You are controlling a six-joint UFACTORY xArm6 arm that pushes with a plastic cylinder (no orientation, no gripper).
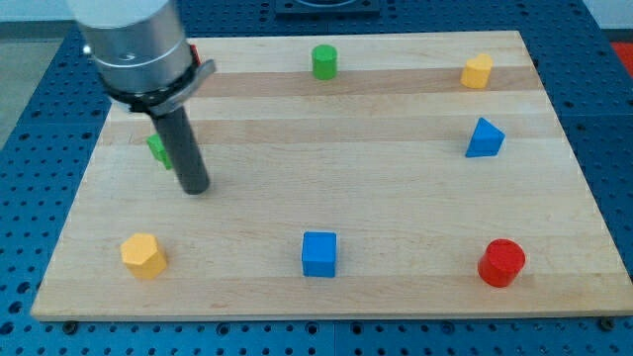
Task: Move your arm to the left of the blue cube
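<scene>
The blue cube [319, 253] sits on the wooden board [326, 188] near the view's bottom, about the middle. My tip [196, 188] is at the end of the dark rod, on the board's left part. It is well to the left of the blue cube and higher up in the view. A green block [156, 148] is partly hidden behind the rod, just up and left of the tip.
A yellow block [143, 255] lies at the bottom left. A green cylinder [324, 61] is at the top middle, a yellow block [477, 71] at the top right, a blue triangular block [484, 138] at the right, a red cylinder [501, 263] at the bottom right.
</scene>
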